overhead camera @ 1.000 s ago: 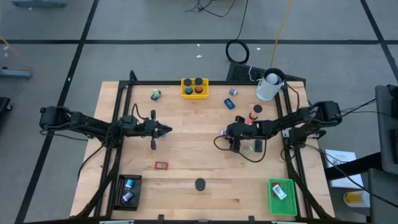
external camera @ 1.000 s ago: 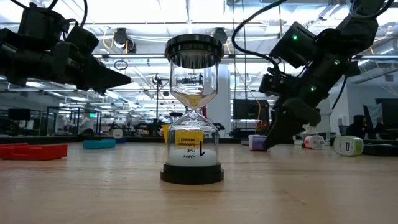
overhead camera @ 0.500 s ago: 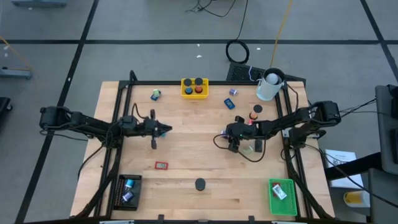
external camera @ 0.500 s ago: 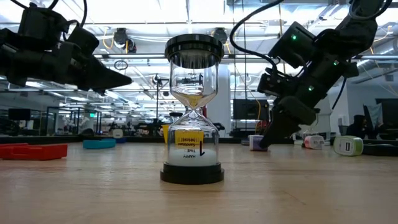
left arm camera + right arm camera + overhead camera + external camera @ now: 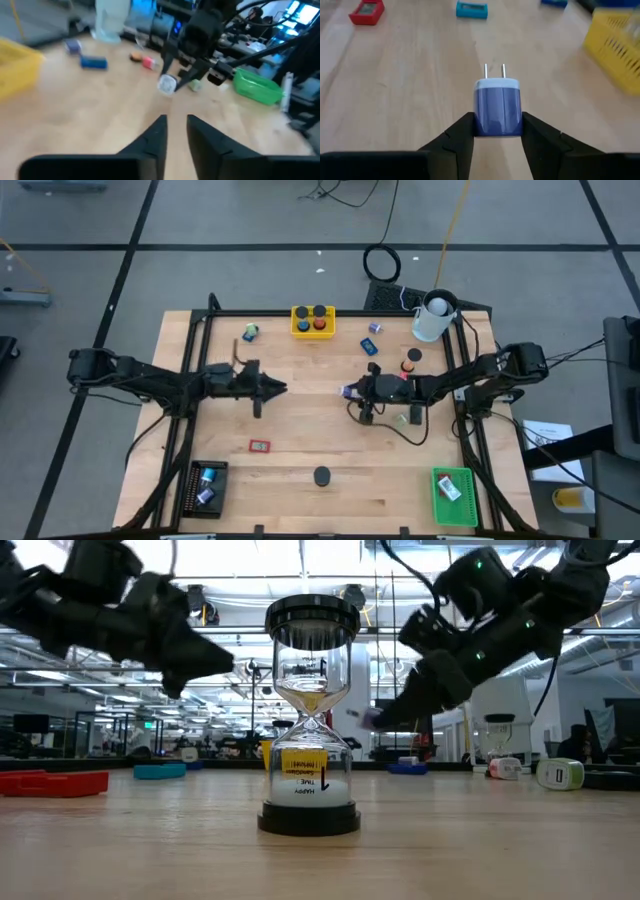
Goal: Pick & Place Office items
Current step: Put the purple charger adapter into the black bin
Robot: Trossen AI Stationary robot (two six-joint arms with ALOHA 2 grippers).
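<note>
right claw (image 5: 496, 131) grips purple plug (image 5: 498, 107), raised above table.

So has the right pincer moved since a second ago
Yes. The right pincer, shut on a purple plug, has lifted and shifted toward the table's middle, farther from the white cup.

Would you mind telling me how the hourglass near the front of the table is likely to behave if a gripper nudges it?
The hourglass stands tall on a narrow round base, so a nudge near its top would probably tip it. Its bulbs look like clear glass, likely fragile. Once on its side, its round caps would probably let it roll.
</note>
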